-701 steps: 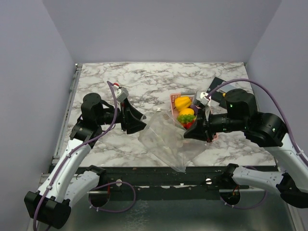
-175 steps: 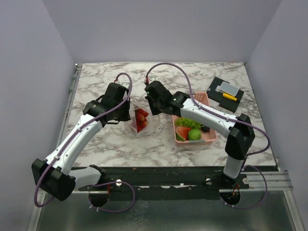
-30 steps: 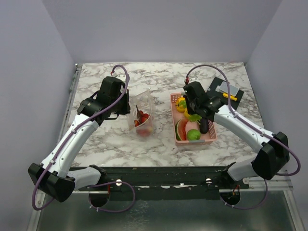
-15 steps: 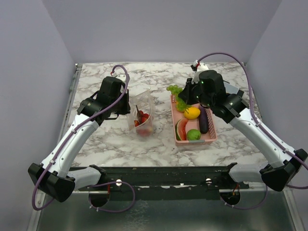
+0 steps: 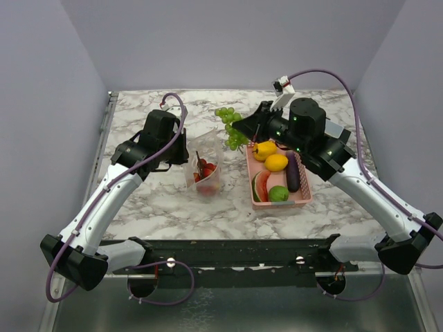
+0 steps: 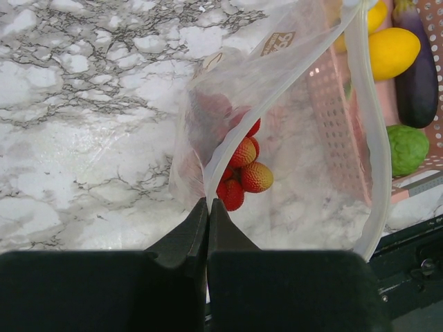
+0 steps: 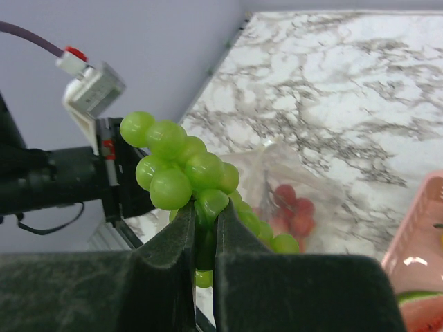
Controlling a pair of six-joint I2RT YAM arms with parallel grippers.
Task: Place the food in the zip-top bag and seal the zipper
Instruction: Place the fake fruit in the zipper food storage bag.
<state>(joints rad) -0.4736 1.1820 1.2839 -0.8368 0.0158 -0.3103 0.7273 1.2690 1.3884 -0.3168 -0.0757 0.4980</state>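
**Overhead view.** Left of centre, the left tool (image 5: 181, 152) has its jaws fully closed on the mouth edge of the small clear plastic zip-top bag (image 5: 205, 162). It holds the bag upright with the mouth open, and the bag's lower end appears to rest on the surface. Above centre, the right tool (image 5: 243, 131) is nearly closed and grips the stem of a bunch of green plastic grapes (image 5: 230, 124). The bunch hangs in the air, above and just right of the bag's mouth.

**Progress.** A bunch of red toy lychees (image 6: 242, 169) already lies at the bottom of the bag, and the grapes are judged to be on their way in. Right of centre, the pink perforated plastic basket (image 5: 280, 205) holds five pieces to be moved:
- two yellow fruits (image 5: 276, 162)
- a purple aubergine (image 5: 293, 173)
- a watermelon slice (image 5: 259, 185)
- a round green fruit (image 5: 278, 194)

The thin clear press-seal zipper (image 6: 367, 138) stands apart along the mouth, so sealing is not yet done. The task is judged to be under halfway.

**Setting.** The surface (image 5: 152, 207) is white marble-patterned with grey veins, and a dark rail runs along the lower edge of the frame. Plain pale lilac-grey walls (image 5: 41, 69) enclose it on three sides.
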